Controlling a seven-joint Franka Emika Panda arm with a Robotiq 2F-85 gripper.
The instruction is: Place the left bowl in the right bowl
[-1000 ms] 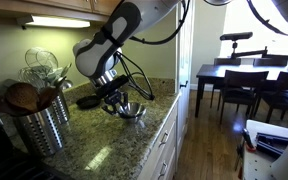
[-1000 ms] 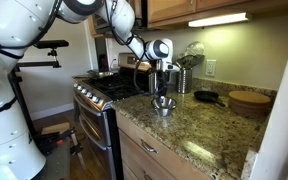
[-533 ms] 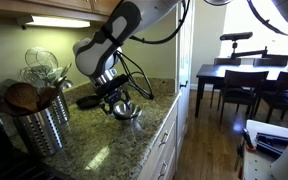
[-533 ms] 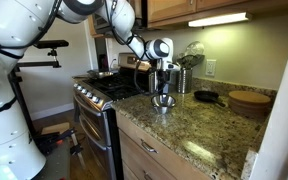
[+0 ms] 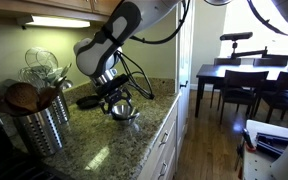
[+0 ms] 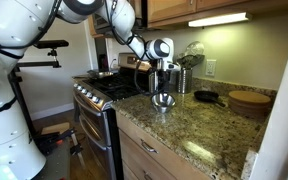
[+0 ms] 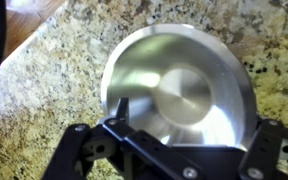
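A shiny steel bowl (image 7: 179,85) sits on the granite counter (image 7: 44,90) right under my gripper (image 7: 196,118). Only one bowl outline shows, so I cannot tell the left bowl from the right bowl, or whether one lies inside the other. The jaws stand wide open, one finger (image 7: 121,108) inside the rim on the left and the other beyond the rim on the right, gripping nothing. In both exterior views the gripper (image 5: 116,98) (image 6: 163,88) hangs just above the bowl (image 5: 125,112) (image 6: 163,101) near the counter's front edge.
A tall steel utensil holder (image 5: 39,122) with whisks stands close by. A black pan (image 6: 206,97) and a tan wooden dish (image 6: 250,100) lie farther along the counter. The stove (image 6: 102,90) adjoins the counter. A dining table with chairs (image 5: 246,78) stands beyond.
The jaws have spread from nearly shut to wide open, letting go of the bowl's rim. The bowl still sits tilted on the counter.
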